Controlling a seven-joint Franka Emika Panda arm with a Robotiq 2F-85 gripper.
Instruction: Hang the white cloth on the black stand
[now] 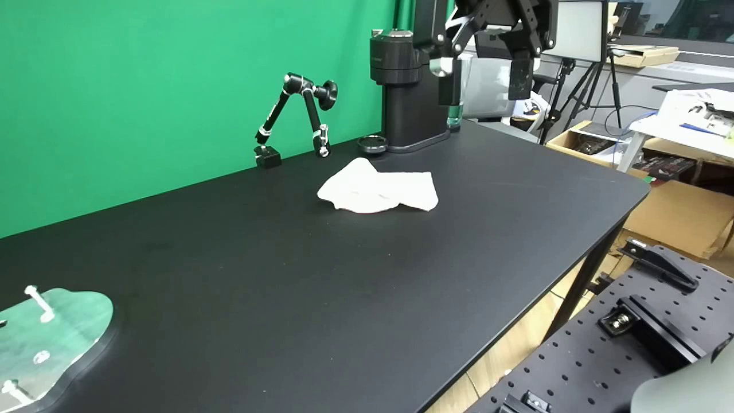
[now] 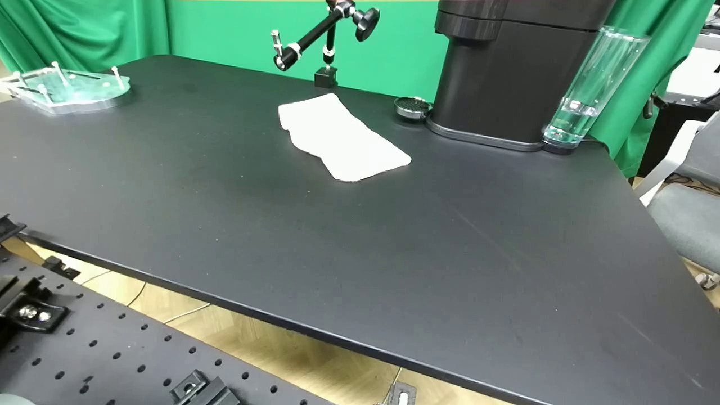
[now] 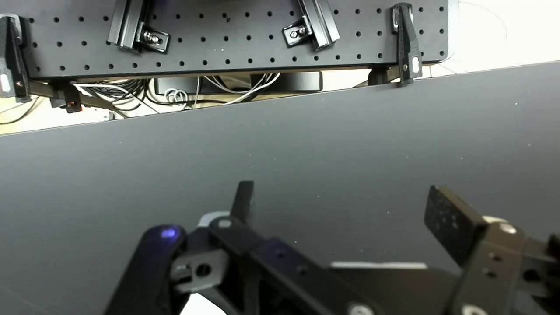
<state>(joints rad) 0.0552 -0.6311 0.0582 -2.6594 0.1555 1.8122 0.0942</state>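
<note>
black table (image 2: 394,253) | white cloth (image 2: 343,138) lying, perhaps folded — near black stand (image 2: 331,39) | gripper (image 3: 343,208) — spread wide

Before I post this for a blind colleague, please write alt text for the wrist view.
An open, empty gripper hangs over a dark tabletop. A perforated board spans most of the top edge; cables show between board and tabletop.

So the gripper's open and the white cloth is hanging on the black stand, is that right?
Not quite: the cloth isn't hanging on the stand; it lies on the table, as both exterior views show. The gripper is open, as you say.
</note>
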